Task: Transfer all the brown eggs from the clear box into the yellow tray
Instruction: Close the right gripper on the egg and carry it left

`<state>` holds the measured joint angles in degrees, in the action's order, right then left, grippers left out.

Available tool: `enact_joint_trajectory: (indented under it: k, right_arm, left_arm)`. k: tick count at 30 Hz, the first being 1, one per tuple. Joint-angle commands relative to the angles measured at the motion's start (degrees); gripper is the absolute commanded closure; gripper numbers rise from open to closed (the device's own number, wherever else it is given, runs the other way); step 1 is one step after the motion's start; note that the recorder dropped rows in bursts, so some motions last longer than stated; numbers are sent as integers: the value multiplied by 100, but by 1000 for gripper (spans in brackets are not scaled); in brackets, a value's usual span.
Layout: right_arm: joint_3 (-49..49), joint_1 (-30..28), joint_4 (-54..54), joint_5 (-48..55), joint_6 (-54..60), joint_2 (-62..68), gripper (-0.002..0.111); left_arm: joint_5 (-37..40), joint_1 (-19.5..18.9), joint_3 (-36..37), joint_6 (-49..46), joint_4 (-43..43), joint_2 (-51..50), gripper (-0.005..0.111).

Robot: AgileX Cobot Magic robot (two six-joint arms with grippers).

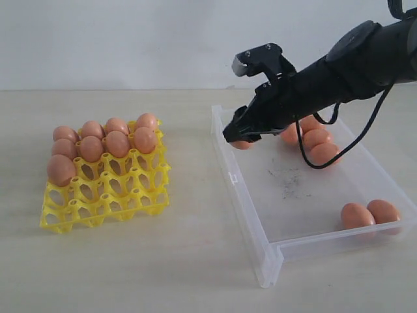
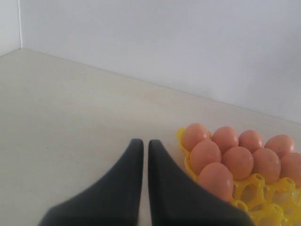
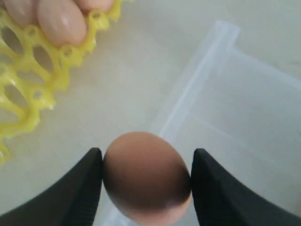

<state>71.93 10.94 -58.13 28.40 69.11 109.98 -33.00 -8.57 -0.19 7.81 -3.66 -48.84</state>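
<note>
My right gripper (image 1: 238, 138) is shut on a brown egg (image 3: 146, 175), which sits between both fingers over the left wall of the clear box (image 1: 251, 208). That same egg (image 1: 241, 144) peeks out under the fingertips in the exterior view. Several brown eggs stay in the box: some at the back (image 1: 317, 139), two at the front right corner (image 1: 358, 215). The yellow tray (image 1: 104, 195) on the left holds several eggs (image 1: 117, 143) in its back rows and one (image 1: 61, 169) at the left. The left gripper (image 2: 141, 142) is shut and empty, beside the tray's (image 2: 268, 197) eggs (image 2: 205, 155).
The box floor carries dark scuff marks (image 1: 287, 182). A black cable (image 1: 345, 147) loops down from the right arm over the box. Bare beige table (image 1: 189, 261) lies between tray and box, with a white wall behind.
</note>
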Motion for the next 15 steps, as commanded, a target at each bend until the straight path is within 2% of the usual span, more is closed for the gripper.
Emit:
enact_joint_trajectory:
  k: [1,2,5,7,15]
  right_arm:
    - [5,-10,-2484,407,2082,-83,108]
    - [5,-10,-3133,764,2670,-83,108]
    - [5,11,-4182,1697,3603,-32,108]
    - [20,63,-4182,2069,3858,8,108]
    - [4,578,-4182,2217,4710,337,108]
  left_arm:
    - [-13,16,19,31,22,46,103]
    - [-13,16,19,31,22,46,103]
    - [-13,16,19,31,22,46,103]
    - [-13,16,19,31,22,46,103]
    - [-13,16,19,31,22,46,103]
